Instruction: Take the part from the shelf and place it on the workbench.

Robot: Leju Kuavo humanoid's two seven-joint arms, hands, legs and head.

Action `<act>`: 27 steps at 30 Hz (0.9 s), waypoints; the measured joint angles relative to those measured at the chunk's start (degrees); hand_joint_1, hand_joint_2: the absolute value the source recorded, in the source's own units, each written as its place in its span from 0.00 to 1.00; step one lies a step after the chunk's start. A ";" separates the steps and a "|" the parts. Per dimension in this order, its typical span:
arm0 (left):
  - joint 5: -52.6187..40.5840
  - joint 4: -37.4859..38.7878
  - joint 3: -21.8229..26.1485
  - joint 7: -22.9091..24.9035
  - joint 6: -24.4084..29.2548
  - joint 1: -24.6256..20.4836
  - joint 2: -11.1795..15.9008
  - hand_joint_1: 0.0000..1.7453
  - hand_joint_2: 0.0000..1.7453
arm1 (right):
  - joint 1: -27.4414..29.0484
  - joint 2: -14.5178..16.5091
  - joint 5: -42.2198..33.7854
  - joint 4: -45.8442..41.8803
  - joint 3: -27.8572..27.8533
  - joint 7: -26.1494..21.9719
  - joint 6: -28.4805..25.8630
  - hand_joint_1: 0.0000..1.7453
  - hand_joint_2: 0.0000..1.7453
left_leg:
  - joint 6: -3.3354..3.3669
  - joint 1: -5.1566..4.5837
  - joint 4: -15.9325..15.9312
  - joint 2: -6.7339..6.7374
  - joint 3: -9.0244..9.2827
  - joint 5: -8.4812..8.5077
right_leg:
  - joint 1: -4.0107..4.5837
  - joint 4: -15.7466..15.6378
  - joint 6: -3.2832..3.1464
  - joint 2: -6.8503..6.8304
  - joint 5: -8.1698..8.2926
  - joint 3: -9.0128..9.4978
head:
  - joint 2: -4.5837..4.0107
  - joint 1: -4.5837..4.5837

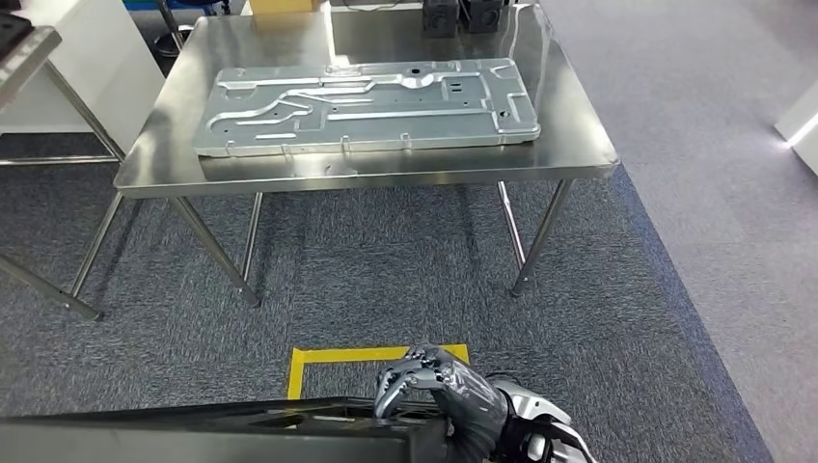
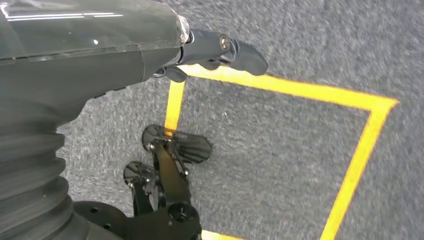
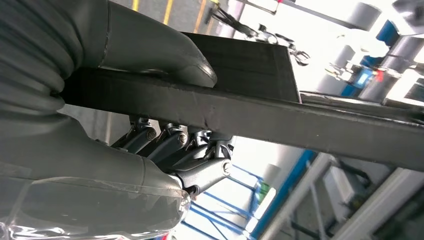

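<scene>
A long dark flat part (image 1: 241, 429) lies across the bottom of the head view. My right hand (image 1: 444, 391) grips its right end. In the right wrist view the thumb (image 3: 165, 50) lies on one face of the part (image 3: 300, 120) and the fingers (image 3: 175, 145) curl under the other. The steel workbench (image 1: 569, 116) stands ahead across the carpet. My left hand (image 2: 220, 50) hangs over the floor with one dark finger sticking out; the rest of it is mostly hidden behind its cover, and I see nothing in it.
A large silver stamped panel (image 1: 367, 106) covers much of the workbench top. Two dark boxes (image 1: 463, 14) stand at its far edge. A white unit (image 1: 87, 58) stands at the left. A yellow tape square (image 1: 318, 359) marks the carpet before me.
</scene>
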 joint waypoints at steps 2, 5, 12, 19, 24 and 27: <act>0.02 0.01 0.06 0.01 0.01 0.05 0.02 0.00 1.00 | -0.06 0.02 0.27 0.05 0.04 0.30 -0.16 0.90 1.00 | 0.65 0.05 -0.64 -0.61 1.10 0.58 | -0.19 0.73 0.73 -0.23 -0.23 0.48 | 0.00 0.00; 0.13 0.01 0.13 -0.04 0.03 -0.04 0.04 0.00 1.00 | -0.35 0.03 0.19 0.12 0.09 0.21 -0.30 0.90 1.00 | 1.37 0.28 -1.38 -1.32 2.99 0.32 | -0.51 6.43 1.39 0.18 -2.51 -2.13 | 0.00 0.10; 0.44 0.01 0.49 -0.57 -0.01 0.25 -0.14 0.00 1.00 | -0.21 0.02 -0.33 0.66 0.13 -0.04 0.03 0.90 1.00 | 0.81 0.36 -1.44 -2.30 6.52 -2.84 | -0.57 6.07 1.49 0.41 2.96 -8.56 | 0.00 0.09; 0.28 0.03 0.56 -0.72 -0.08 0.11 -0.41 0.00 1.00 | 0.17 0.09 -0.25 0.76 0.13 -0.93 -0.23 0.90 1.00 | -1.38 0.52 2.25 -2.16 5.93 -3.18 | -0.13 -0.66 -1.21 0.60 5.14 -5.61 | 0.00 -0.14; 0.28 0.03 0.58 -0.70 0.00 0.46 -0.49 0.00 1.00 | 0.34 0.17 -0.11 0.91 0.13 -1.62 -0.48 0.90 1.00 | -1.99 0.62 14.31 -2.00 -3.83 -7.95 | -0.07 -1.40 -1.81 0.68 3.23 -2.54 | 0.00 -0.29; 0.32 0.03 0.60 -0.69 0.05 0.65 -0.53 0.00 1.00 | 0.36 0.32 -0.07 0.97 0.13 -1.71 -0.49 0.90 1.00 | -1.22 0.53 6.19 -1.91 -2.84 -2.01 | 0.16 -1.43 -1.66 0.78 1.70 -0.54 | 0.00 -0.28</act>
